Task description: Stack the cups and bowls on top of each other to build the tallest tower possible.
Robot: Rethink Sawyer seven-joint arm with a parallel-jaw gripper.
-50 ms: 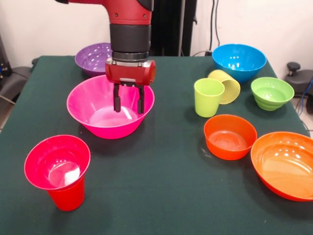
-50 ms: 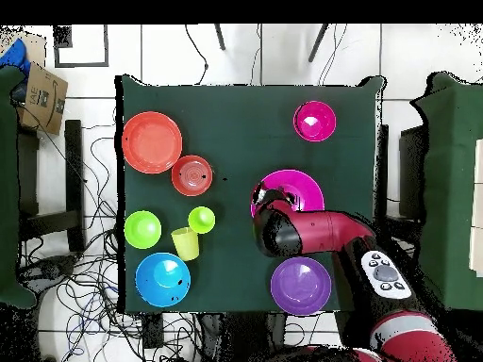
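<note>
Lower left of the front view: small magenta bowl point(image 1: 57, 161) seated on the red cup point(image 1: 67, 197) (the only stack). Behind it, the pincer point(image 1: 129, 105), fingers spread and empty, hangs inside the large pink bowl point(image 1: 95, 122). Remaining pieces stand singly on the worktop point(image 1: 161, 196).

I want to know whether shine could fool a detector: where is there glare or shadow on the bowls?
Front view: bright white highlights sit inside the large pink bowl, the blue bowl and the large orange bowl; the gripper hangs over the pink bowl's hollow. Overhead view: the bowls look flatter, with only small glints in the purple bowl.
</note>
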